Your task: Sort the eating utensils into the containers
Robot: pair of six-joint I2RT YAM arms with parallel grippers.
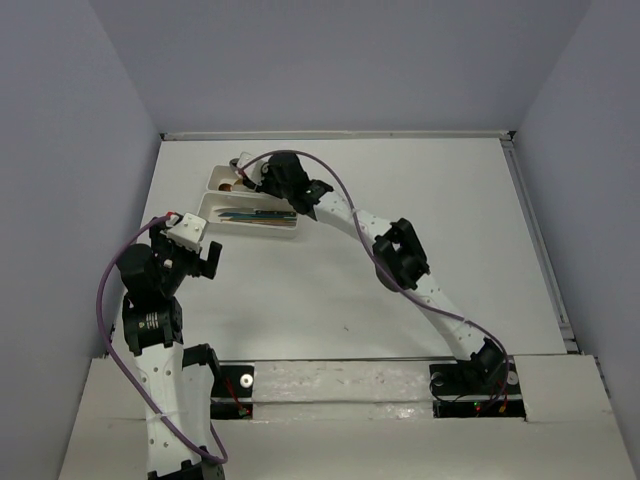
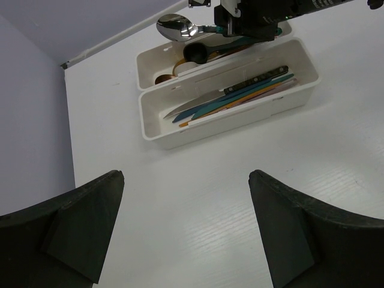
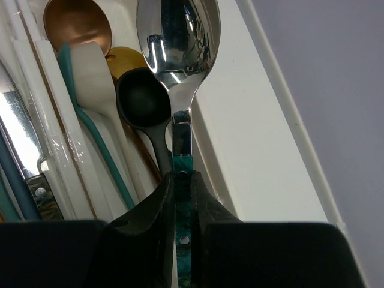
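Two joined white trays lie at the far left of the table. The near tray holds several knives. The far tray holds spoons: copper, gold, black and beige with teal. My right gripper is shut on the teal handle of a silver spoon, held above the far tray. My left gripper is open and empty over the bare table, near the trays.
The white table ends at a raised rim at the far edge and the right side. Grey walls stand on three sides. The right arm reaches diagonally across the middle of the table.
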